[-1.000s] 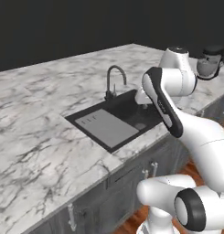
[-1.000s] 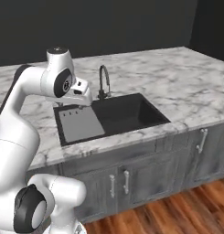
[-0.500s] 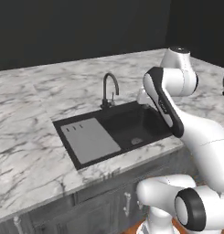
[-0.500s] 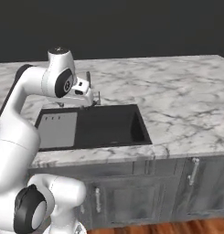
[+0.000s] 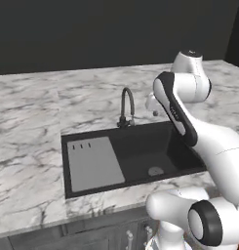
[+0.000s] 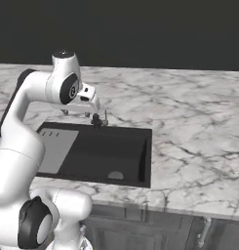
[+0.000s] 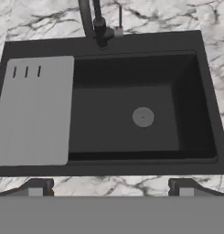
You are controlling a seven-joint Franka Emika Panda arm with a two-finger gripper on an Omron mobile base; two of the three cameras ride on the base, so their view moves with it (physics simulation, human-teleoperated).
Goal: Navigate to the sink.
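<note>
The sink is a wide black basin set into the marble counter straight ahead. It has a round drain, a grey slotted drainboard on its left and a dark gooseneck faucet behind. From the right it shows as the sink with its drainboard. My gripper hangs above the sink, open and holding nothing, its fingertips spread wide. The hand view looks down on the basin, drain and faucet. My hand hovers short of the faucet.
White-grey marble counter stretches left and right of the sink and on to a dark back wall. Dark grey cabinet fronts with bar handles run under the counter's front edge.
The whole picture has shifted: the base has driven and turned, so the sink now lies square and centred in front of me. The arm keeps its pose and the gripper stays open.
</note>
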